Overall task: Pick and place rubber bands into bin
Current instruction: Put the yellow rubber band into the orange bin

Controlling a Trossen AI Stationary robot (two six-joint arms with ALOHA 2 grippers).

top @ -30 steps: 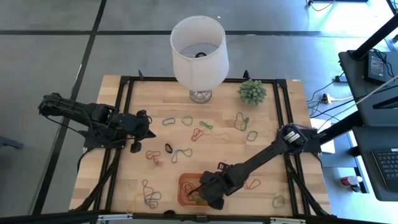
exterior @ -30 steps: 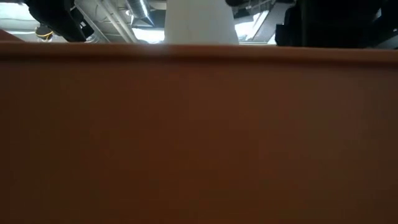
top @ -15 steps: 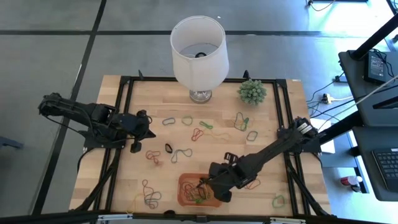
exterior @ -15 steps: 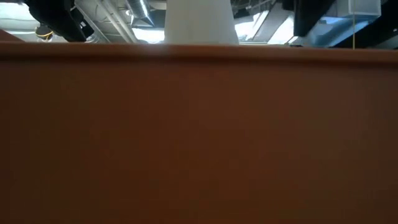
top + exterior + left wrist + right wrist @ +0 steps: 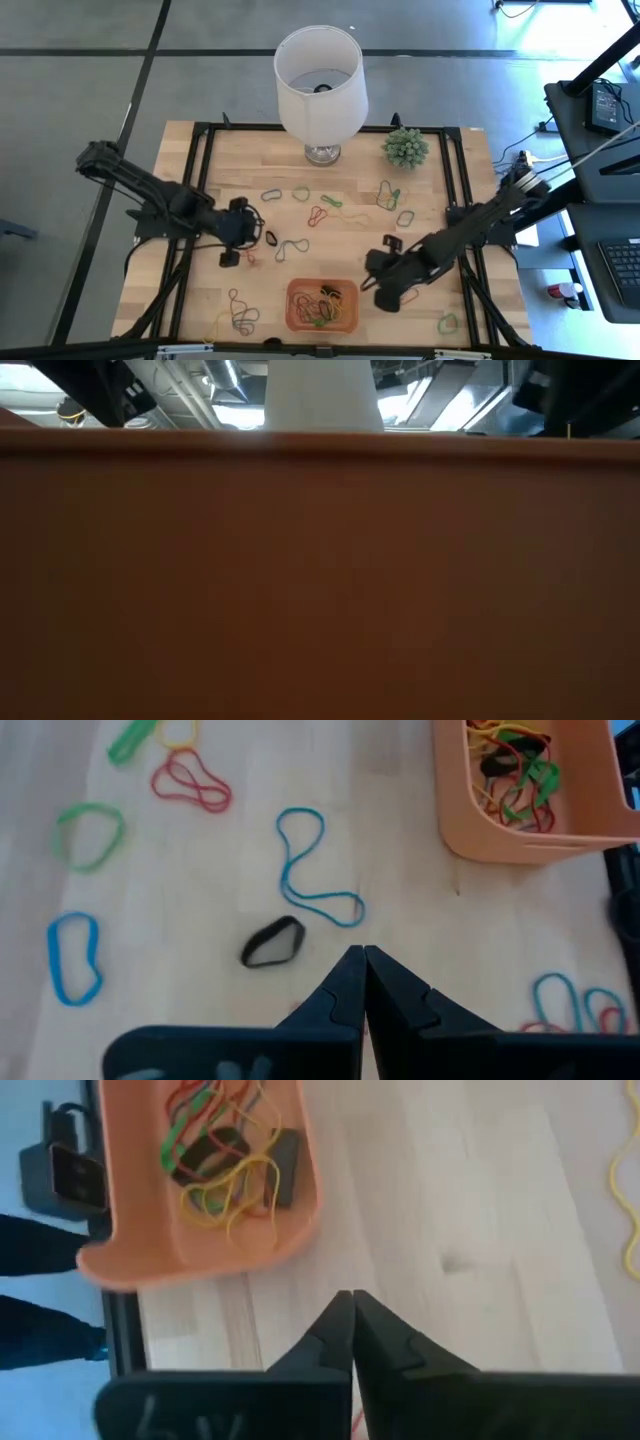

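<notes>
Down at the lower middle of the high view sits the small shallow orange plastic bin [image 5: 322, 304], holding a tangle of red, green, yellow and black rubber bands [image 5: 325, 305]. More thin elastic loops lie scattered over the pale wooden table [image 5: 430, 210]: a blue twisted one [image 5: 291, 247] and a small black one [image 5: 271, 238] near the centre, a green one [image 5: 447, 323] at the lower right, and several at the lower left. In the low view the bin's orange wall [image 5: 320, 580] fills nearly the whole frame.

Just right of the bin, the right gripper [image 5: 381, 291] hangs over bare wood with its fingers pressed together, grasping nothing; its wrist view shows the closed tips [image 5: 352, 1315] beside the bin's corner. Left of centre, the left gripper [image 5: 232, 254] is likewise clenched and empty, close to the black loop. At the upper middle stands a white lampshade [image 5: 319, 80], with a small green spiky plant [image 5: 405, 147] to its right.
</notes>
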